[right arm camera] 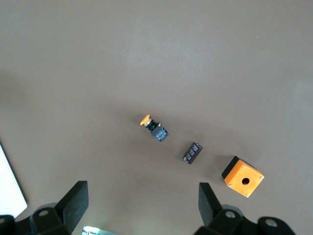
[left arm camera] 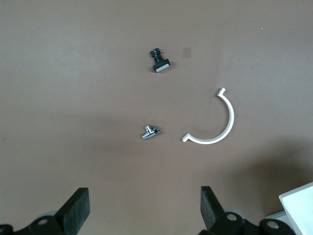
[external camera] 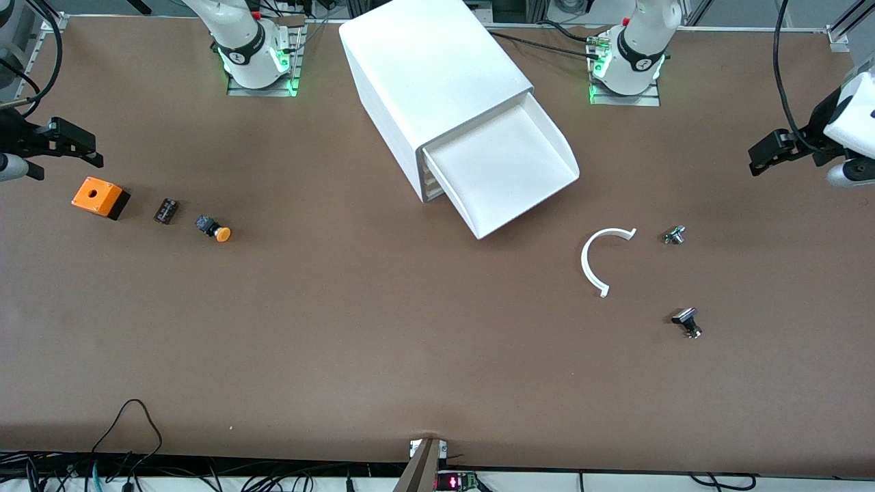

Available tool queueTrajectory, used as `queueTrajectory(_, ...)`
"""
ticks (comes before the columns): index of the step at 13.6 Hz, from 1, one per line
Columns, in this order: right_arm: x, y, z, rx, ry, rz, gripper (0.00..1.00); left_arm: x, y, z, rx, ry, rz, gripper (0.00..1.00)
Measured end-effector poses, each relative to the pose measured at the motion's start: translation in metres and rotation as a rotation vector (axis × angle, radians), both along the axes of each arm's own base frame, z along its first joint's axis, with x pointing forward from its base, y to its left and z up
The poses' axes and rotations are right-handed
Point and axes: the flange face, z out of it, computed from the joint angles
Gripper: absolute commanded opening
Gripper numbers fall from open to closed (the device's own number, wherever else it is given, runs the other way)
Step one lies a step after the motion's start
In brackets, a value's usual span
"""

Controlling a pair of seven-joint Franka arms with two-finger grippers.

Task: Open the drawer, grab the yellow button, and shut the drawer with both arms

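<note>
Nearest the camera, we saw a small black part [external camera: 686, 322] lying on the counter [external camera: 383, 342]. Our left gripper [external camera: 769, 154] hung spread at the left arm's counter edge; our right gripper [external camera: 72, 142] hung spread near the orange box [external camera: 100, 197]. We found the drawer [external camera: 502, 167] pulled out, the button [external camera: 214, 229] on bare counter, broad free space around it.

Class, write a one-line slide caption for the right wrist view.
Open right gripper hangs over the table, above the button, small black block and orange box.
</note>
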Motion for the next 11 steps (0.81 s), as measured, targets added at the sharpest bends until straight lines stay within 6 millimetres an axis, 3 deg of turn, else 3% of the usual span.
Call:
queueTrajectory(3, 0.001, 0.016, 0.001, 0.0, -0.001, 0.03, 1.0, 0.0, -0.007, -0.001, -0.074, 0.005, 0.005, 1.0)
queueTrajectory(8, 0.001, 0.017, 0.003, -0.001, -0.005, 0.03, 1.0, -0.004, -0.005, -0.004, -0.096, 0.04, 0.015, 1.0)
queueTrajectory(11, 0.0, 0.017, 0.003, -0.002, -0.003, 0.031, 1.0, -0.002, -0.018, -0.009, -0.102, 0.051, -0.009, 1.0)
